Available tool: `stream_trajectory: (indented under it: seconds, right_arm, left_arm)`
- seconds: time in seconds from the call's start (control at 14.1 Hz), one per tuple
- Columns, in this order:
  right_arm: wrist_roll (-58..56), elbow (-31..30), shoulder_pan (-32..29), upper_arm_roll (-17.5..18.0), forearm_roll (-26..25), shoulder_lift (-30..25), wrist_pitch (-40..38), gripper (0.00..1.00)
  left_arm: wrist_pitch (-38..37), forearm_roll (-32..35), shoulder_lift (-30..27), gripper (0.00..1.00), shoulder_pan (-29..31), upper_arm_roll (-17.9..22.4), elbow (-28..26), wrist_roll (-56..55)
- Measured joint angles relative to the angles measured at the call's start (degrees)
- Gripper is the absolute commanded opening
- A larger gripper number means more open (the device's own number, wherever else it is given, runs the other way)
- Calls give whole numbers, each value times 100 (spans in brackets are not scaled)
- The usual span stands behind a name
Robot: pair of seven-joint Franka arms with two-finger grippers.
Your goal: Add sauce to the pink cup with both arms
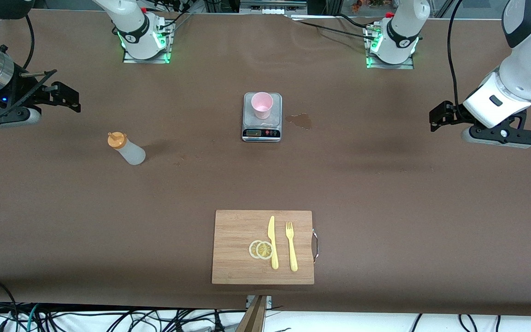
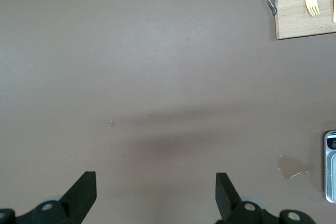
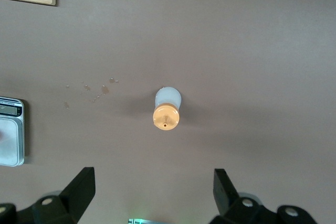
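The sauce bottle (image 1: 126,148), whitish with an orange cap, stands on the table toward the right arm's end; it also shows in the right wrist view (image 3: 167,108). The pink cup (image 1: 262,105) stands on the grey kitchen scale (image 1: 262,133) at the table's middle. My right gripper (image 1: 65,97) hangs open and empty above the table's right arm end, apart from the bottle; its fingertips (image 3: 84,187) frame bare table. My left gripper (image 1: 438,117) hangs open and empty above the left arm's end, with its fingertips (image 2: 84,190) over bare table.
A wooden cutting board (image 1: 238,230) lies nearer the front camera, with a yellow knife (image 1: 272,242), a yellow fork (image 1: 291,246) and lemon slices (image 1: 261,249) on it. A small stain (image 1: 300,121) marks the table beside the scale.
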Motion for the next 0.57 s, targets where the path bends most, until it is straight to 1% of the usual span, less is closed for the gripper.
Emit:
stream_trajectory:
  seconds: [0.57]
  right_arm:
    - [0, 71, 12, 15, 103, 0, 18, 100]
  left_arm:
    - [0, 0, 0, 100, 0, 0, 0, 0]
